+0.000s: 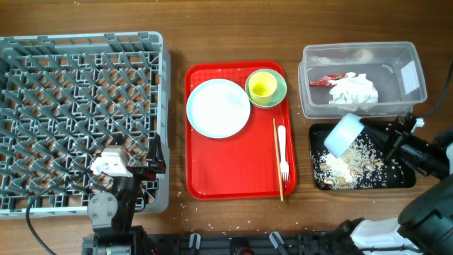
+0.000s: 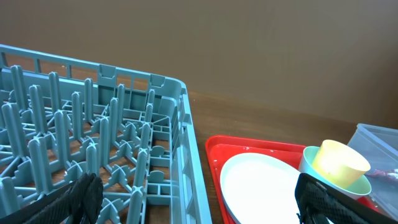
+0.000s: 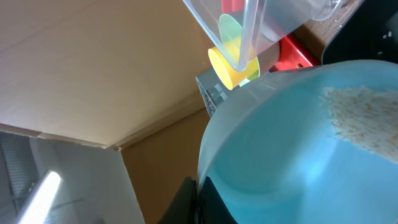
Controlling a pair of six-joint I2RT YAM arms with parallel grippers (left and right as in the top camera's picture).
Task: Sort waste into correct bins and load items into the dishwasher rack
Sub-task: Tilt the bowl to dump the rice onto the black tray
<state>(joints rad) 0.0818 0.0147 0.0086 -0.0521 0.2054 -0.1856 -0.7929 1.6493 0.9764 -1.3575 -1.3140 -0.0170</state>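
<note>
Small pale-blue dish (image 3: 280, 143) fills the right wrist view, tilted steeply, with a patch of rice-like grains on its inner face. Right gripper (image 1: 382, 136) is clamped on the dish's rim; one dark finger (image 3: 200, 198) shows at the dish's lower edge.

Positions are referenced to the red serving tray (image 1: 233, 170), as seen from overhead:

- On the tray: large white plate (image 1: 218, 108) at the far left part; light-green bowl (image 1: 282, 91) touching it at the far right corner, with the yellow cup (image 1: 262, 86) sitting inside the bowl.
- Along the tray's right edge: wooden chopsticks (image 1: 277, 159) and white fork (image 1: 283, 152) lying side by side, lengthwise.
- Right of the tray, far side: clear tub (image 1: 357, 48) holding the red wrapper (image 1: 327, 79) and crumpled tissue (image 1: 354, 90).
- Right of the tray, near side: black tray (image 1: 396, 177) with food scraps (image 1: 347, 166) heaped at its left end. The held dish hangs over this end, above the heap.
- Left of the tray: dishwasher rack (image 1: 159, 106) — no dishes seen among its pegs.

Left gripper (image 2: 198, 183) sits over the rack's near corner on the tray side, fingers spread wide with nothing between them.
</note>
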